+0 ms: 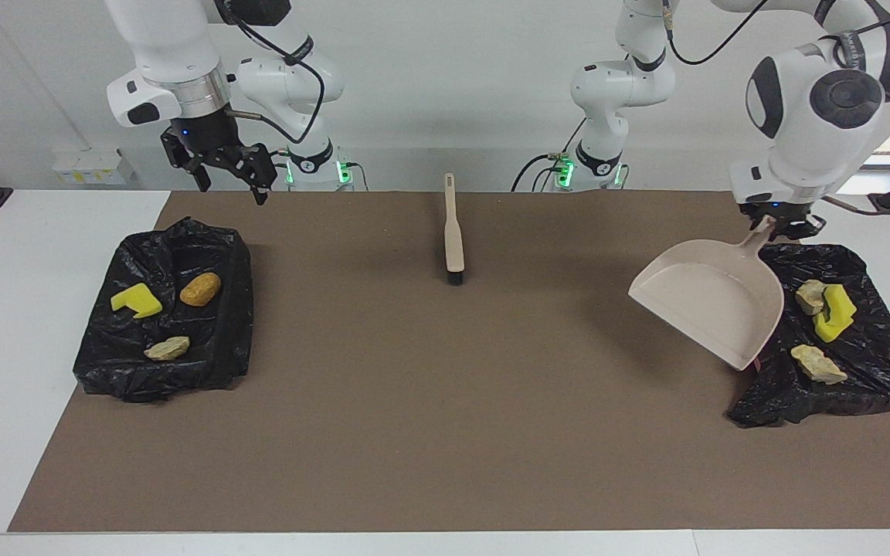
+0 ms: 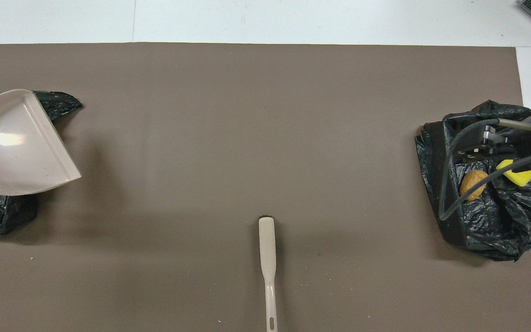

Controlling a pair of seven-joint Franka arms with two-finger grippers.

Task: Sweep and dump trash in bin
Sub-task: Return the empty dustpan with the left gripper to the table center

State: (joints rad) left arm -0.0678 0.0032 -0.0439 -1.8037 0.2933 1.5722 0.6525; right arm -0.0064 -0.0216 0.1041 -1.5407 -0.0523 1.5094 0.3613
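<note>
The dustpan (image 1: 711, 309) looks like smooth, slightly glossy beige plastic. Both bin liners (image 1: 171, 309) (image 1: 862, 363) are crinkled, shiny black plastic film. The brown mat (image 1: 445, 401) is matt, the tabletop (image 1: 20, 309) smooth white. The brush (image 1: 453, 224) handle is smooth plastic.
</note>
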